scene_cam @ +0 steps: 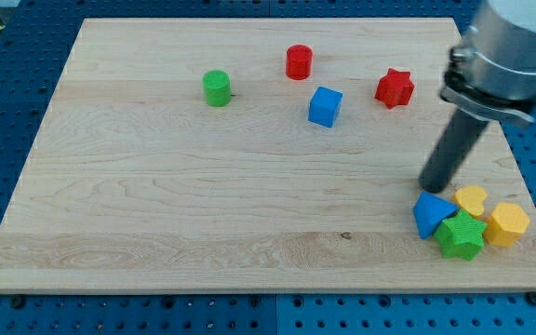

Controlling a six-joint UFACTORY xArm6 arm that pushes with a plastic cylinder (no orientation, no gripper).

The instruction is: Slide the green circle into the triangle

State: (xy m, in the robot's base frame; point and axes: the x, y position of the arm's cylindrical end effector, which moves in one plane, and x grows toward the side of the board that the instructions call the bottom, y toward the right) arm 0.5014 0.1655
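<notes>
The green circle [217, 88] stands at the view's upper left of the wooden board [203, 205]. The blue triangle [429, 214] lies at the view's lower right, touching a green star [462, 236]. My tip [433, 187] is at the end of the dark rod, just above the blue triangle's top edge, very close to it or touching. It is far to the right of the green circle.
A red cylinder [299, 62], a blue cube [325, 106] and a red star [395, 87] sit along the upper middle and right. A yellow heart [473, 200] and a yellow hexagon [507, 224] cluster next to the green star.
</notes>
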